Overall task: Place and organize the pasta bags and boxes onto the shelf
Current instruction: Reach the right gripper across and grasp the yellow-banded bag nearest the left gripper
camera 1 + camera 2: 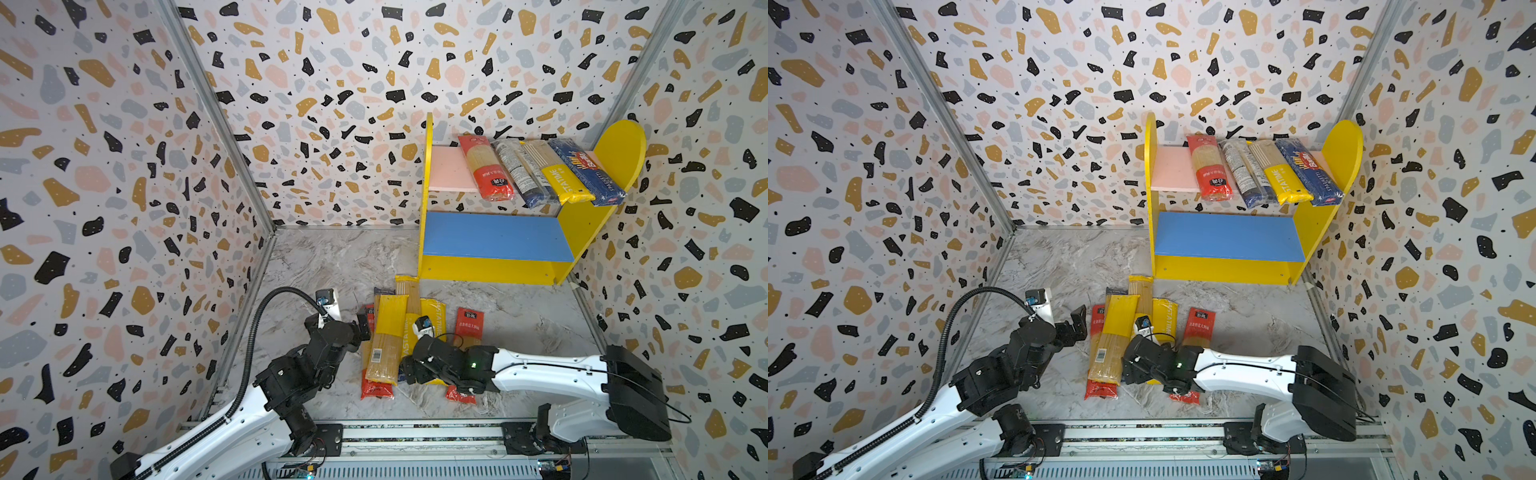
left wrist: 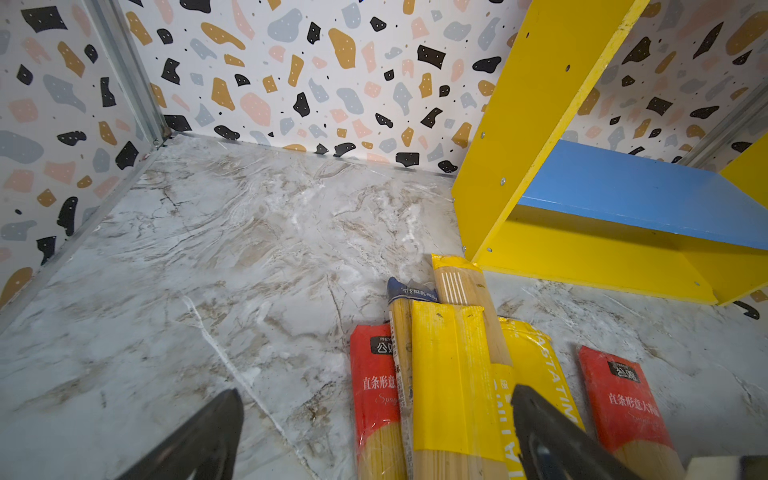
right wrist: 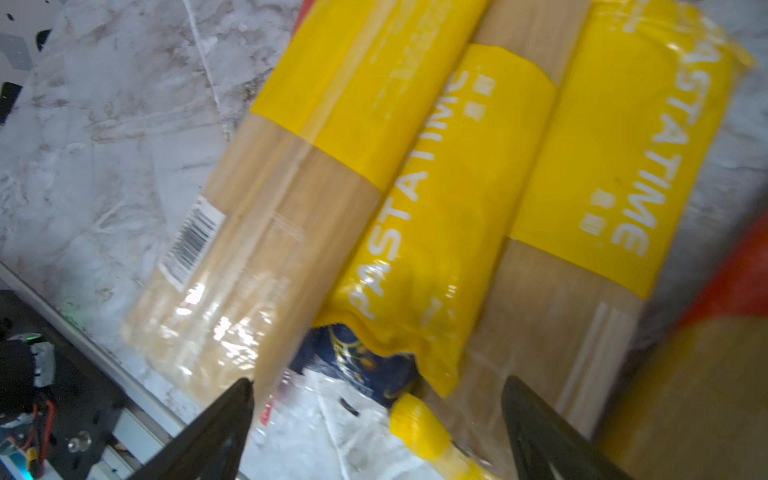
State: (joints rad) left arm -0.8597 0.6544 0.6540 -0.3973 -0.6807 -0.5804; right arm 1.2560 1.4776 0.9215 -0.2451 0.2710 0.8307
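The shelf (image 1: 494, 237) stands at the back right. Its pink upper board (image 1: 449, 170) carries a red pack (image 1: 484, 168), a dark pack (image 1: 517, 174), a yellow PASTATIME pack (image 1: 557, 180) and a blue Barilla pack (image 1: 586, 170). The blue lower board (image 1: 1225, 235) is bare. Several packs lie piled on the floor (image 1: 386, 336), with one red pack (image 1: 468, 328) apart on the right. My left gripper (image 1: 363, 326) hovers open at the pile's left side (image 2: 376, 392). My right gripper (image 1: 409, 370) hangs open over the pile's near ends (image 3: 378, 384), holding nothing.
Patterned walls close in the left, back and right. A metal rail (image 1: 415, 434) runs along the front edge. Bare marble floor (image 2: 208, 249) lies left of the pile and between the pile and the shelf.
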